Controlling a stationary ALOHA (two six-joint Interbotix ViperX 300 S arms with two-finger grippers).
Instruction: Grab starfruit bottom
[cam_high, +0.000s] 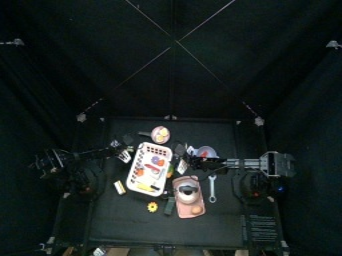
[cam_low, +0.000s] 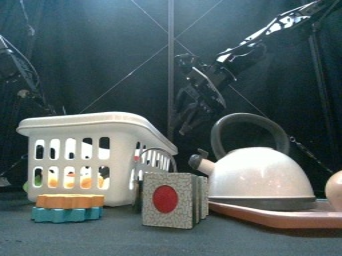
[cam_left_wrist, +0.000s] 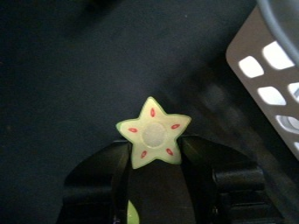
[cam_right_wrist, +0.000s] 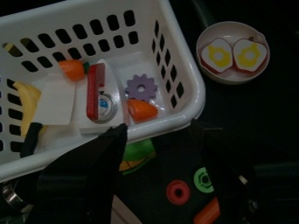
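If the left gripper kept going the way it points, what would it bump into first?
Most likely the pale yellow-green star-shaped starfruit slice. It already sits between the left gripper jaws, lying on the black table. The white plastic basket stays off to the side. Depth is hard to judge.

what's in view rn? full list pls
starfruit: 1, yellow-green star, on the black table, its lower point between the left pincer's jaws
basket: 1, white, slotted, table's left half in front view; holds small toy pieces: an orange one, a purple gear, a red-and-white flat piece
kettle: 1, white, dark arched handle, on the tray
tray: 1, pink, right of the basket in front view
cube: 1, grey with a red dot, in front of the basket
orange wavy piece: 1, on a blue piece, front left
plate: 1, pink, two apple halves on it, beside the basket
left pincer: jaws either side of the starfruit's bottom
right pincer: over the basket's edge
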